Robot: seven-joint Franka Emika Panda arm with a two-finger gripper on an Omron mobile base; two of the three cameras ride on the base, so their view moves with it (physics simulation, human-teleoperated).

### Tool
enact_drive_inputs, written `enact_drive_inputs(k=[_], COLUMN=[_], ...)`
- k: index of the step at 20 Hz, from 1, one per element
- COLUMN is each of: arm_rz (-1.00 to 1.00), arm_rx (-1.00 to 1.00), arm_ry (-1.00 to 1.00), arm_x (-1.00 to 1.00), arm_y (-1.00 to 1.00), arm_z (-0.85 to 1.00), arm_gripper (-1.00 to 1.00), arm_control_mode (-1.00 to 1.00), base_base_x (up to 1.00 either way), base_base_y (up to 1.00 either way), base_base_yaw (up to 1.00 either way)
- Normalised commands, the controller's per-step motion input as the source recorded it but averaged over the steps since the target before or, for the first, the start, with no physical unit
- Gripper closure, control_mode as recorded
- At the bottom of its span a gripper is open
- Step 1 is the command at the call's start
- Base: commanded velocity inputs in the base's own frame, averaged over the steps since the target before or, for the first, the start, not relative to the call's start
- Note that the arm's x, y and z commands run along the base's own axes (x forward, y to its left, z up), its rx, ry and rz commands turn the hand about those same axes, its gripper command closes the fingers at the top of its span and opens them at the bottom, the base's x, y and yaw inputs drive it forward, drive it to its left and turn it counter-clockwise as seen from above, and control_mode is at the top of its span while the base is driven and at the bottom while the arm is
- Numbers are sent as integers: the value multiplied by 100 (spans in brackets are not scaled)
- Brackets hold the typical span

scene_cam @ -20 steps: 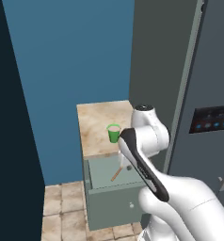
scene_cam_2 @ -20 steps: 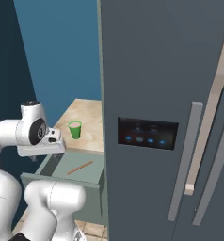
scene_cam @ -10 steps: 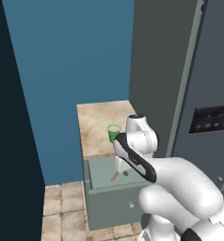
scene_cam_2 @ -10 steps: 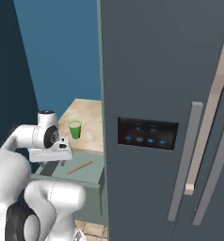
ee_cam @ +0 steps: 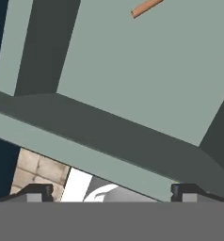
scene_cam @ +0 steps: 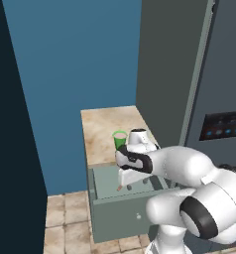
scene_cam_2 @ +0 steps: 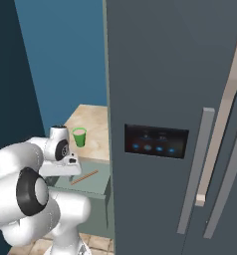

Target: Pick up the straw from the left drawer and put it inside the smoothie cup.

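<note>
Straw: lying loose in the open drawer, not yet taken

Straw: thin, straight, orange-brown stick, flat on the floor of the left drawer, lying at a slant. In the hand view one end of it shows near the top edge, well ahead of the fingertips. Judged light and stiff, smooth, and apt to roll or skid when nudged; best taken near its middle, jaws set across its length, with a gentle squeeze so it neither bends nor flips out.

Left drawer: grey-green, shallow, pulled out below the worktop; small pale knob on its front.

Smoothie cup: small, green, pale-rimmed, upright on the worktop behind the drawer, apart from the straw.

Pincer: poised over the drawer beside the straw, jaws spread wide, holding nothing.

Stage, as judged: approach to the grasp; the lift and the placing in the cup remain to be done.

Also present: tall grey fridge with a dark panel, to the right of the worktop.
</note>
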Motion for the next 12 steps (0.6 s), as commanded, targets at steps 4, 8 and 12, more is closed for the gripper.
enact_drive_inputs(k=[4,8,12], arm_rz=[-5,-9,-8], arm_rx=[5,3,1], arm_ry=[0,0,0], arm_x=[8,6,6], arm_y=[0,0,0], arm_z=[-32,-31,-41], arm_gripper=[-100,-100,-100], arm_control_mode=[-100,-100,-100], base_base_x=[0,0,0], base_base_y=[0,0,0], base_base_yaw=[0,0,0])
